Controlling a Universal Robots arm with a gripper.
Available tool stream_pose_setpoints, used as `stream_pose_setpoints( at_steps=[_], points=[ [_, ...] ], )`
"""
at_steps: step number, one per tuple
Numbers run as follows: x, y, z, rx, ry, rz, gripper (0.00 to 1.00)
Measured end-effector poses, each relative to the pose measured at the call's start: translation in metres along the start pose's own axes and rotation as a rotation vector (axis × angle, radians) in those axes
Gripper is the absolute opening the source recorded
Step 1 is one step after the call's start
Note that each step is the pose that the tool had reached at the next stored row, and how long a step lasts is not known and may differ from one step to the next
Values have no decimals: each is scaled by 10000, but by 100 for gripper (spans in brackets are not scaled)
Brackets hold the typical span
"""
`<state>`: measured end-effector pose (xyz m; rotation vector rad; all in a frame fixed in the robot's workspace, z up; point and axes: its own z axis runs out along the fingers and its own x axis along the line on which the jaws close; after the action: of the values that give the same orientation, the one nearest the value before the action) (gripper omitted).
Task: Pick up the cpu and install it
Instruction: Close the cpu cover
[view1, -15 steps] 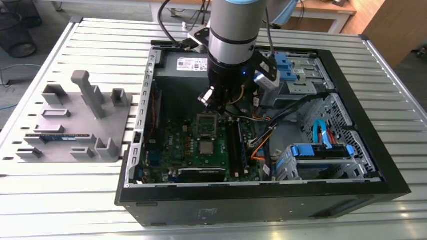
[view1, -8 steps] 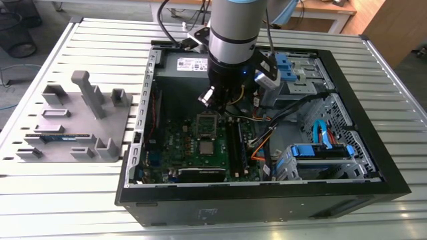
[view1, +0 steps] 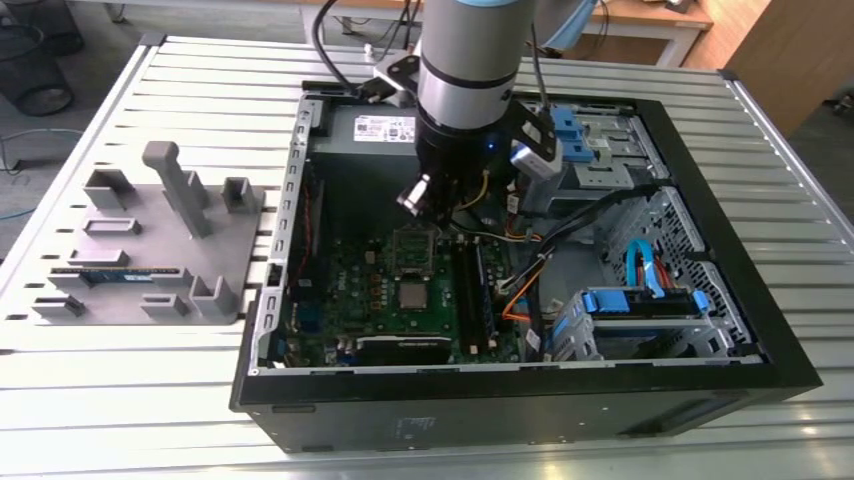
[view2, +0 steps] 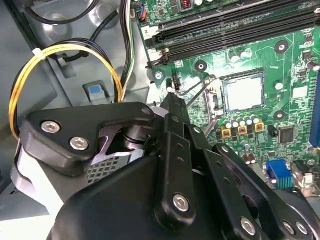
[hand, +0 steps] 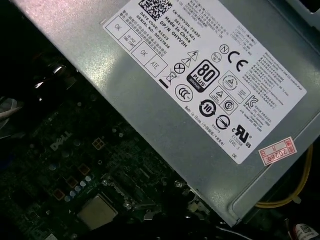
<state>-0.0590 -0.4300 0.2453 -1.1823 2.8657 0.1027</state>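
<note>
Gripper (view1: 424, 196) inside case (view1: 747, 330), over board (view1: 354, 300); fingers shut, not holding anything. CPU (view1: 415, 295) seated in socket at 6 o'clock of gripper, apart from it; also visible in both wrist views (view2: 244, 93) (hand: 97, 211). PSU (hand: 200, 100) just beside.

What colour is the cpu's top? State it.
Shiny silver-grey, best in the second wrist view: cpu.

An open computer case (view1: 747, 330) lies on a slatted table (view1: 120, 400), with a fixture tray (view1: 134, 260) beside it on the exterior view's left. Inside, the cpu (view1: 415, 295) sits in the motherboard (view1: 360, 290), the power supply (view1: 380, 128) at its far side, drive cages (view1: 641, 310) on the exterior view's right.
</note>
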Motion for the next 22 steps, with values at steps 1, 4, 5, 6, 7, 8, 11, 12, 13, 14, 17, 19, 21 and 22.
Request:
stream_pose_setpoints(
  at_steps=[1,4,5,6,7,8,11,12,13,14,17,19,21,22],
  points=[
    [4,-4,-2,-2,2,-30,11],
    [20,-20,-7,-7,5,-121,11],
    [25,-25,-9,-9,6,-150,11],
    [30,-30,-11,-10,7,-180,11],
    [35,-35,-13,-11,9,-209,11],
    [40,-40,-14,-14,10,-239,11],
    [56,-56,-17,-19,14,-334,11],
    [62,-62,-17,-21,15,-362,11],
    [68,-68,-18,-23,17,-388,11],
    [74,-75,-19,-24,19,-412,11],
    [96,-96,-21,-28,20,-463,11],
    [112,-112,-23,-29,22,-497,11],
    [128,-128,-25,-32,23,-530,11],
    [136,-137,-26,-33,24,-549,11]
  ],
)
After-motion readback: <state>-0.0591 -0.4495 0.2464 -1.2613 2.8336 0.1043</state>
